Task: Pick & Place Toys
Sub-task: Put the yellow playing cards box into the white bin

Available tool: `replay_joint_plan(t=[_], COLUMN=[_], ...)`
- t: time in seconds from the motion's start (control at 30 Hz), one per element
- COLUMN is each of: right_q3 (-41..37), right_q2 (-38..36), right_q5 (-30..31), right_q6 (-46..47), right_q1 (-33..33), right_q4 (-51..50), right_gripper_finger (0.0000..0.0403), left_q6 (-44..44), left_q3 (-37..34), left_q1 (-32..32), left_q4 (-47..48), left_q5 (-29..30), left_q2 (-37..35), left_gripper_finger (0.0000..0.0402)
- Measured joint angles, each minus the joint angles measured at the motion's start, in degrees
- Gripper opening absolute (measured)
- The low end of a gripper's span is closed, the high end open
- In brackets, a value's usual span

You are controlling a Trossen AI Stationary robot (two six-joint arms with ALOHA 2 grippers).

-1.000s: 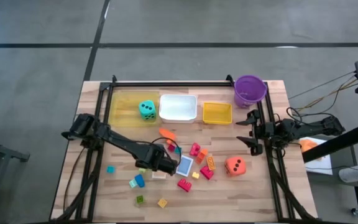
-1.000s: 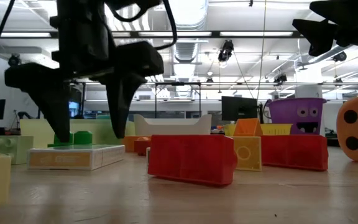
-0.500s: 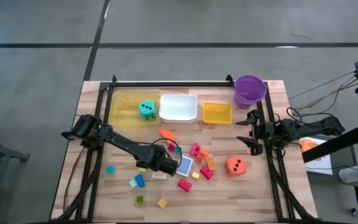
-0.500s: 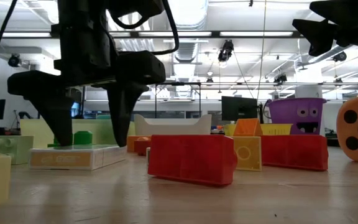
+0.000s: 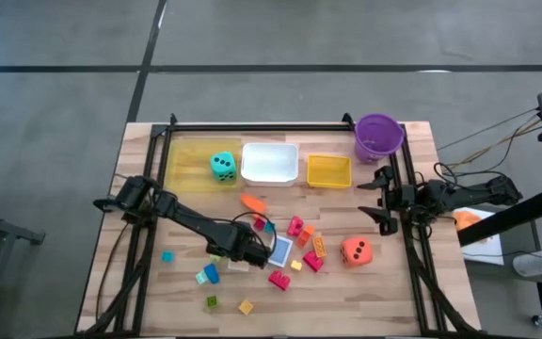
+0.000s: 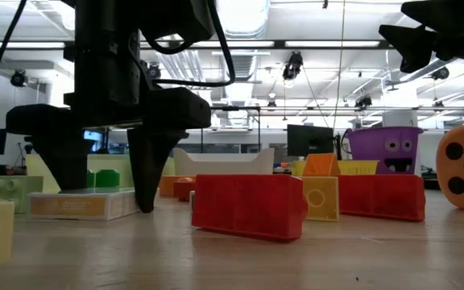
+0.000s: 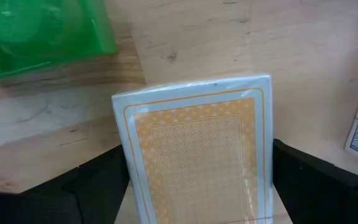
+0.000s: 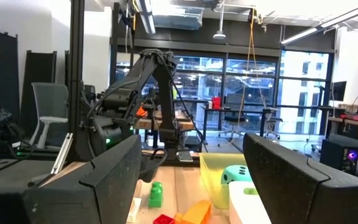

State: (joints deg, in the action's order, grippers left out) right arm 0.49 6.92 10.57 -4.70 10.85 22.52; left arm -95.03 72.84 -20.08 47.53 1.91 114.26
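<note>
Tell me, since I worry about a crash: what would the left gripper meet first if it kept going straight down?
Probably the wooden table: the left gripper points down with open fingers either side of the orange-backed card pack, tips near the wooden table.

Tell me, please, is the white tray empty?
Empty: the white tray shows only its bare white floor from above, with no toy inside.

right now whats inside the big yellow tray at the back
Only the teal dice shows inside the yellow tray, near its right end; the remaining floor looks bare. From table height the tray wall and the left gripper cover most of its inside, so nothing more shows there.
</note>
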Motion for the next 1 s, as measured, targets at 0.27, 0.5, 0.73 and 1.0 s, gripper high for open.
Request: replay_joint_plan(t=[0.27, 0.5, 0.73, 1.0], right_q3=[0.0, 0.0, 0.02, 0.02], right_q2=[0.0, 0.0, 0.0, -0.02], right_q5=[0.0, -0.02, -0.02, -0.04], right_q6=[-0.22, -0.24, -0.22, 0.04], right_q1=[0.01, 0.02, 0.0, 0.0], right_q4=[0.0, 0.0, 0.0, 0.0], right_gripper_finger=[0.028, 0.028, 0.028, 0.028], left_q6=[2.19, 7.23, 8.97, 11.64], left_q3=[-0.07, -0.09, -0.02, 1.79], left_q1=[-0.22, -0.22, -0.52, -0.76], left_q4=[0.01, -0.09, 0.17, -0.08], left_q5=[0.0, 0.18, 0.41, 4.72], left_q2=[0.07, 0.07, -0.56, -5.76], left_gripper_finger=[0.033, 0.0291, 0.0291, 0.0291])
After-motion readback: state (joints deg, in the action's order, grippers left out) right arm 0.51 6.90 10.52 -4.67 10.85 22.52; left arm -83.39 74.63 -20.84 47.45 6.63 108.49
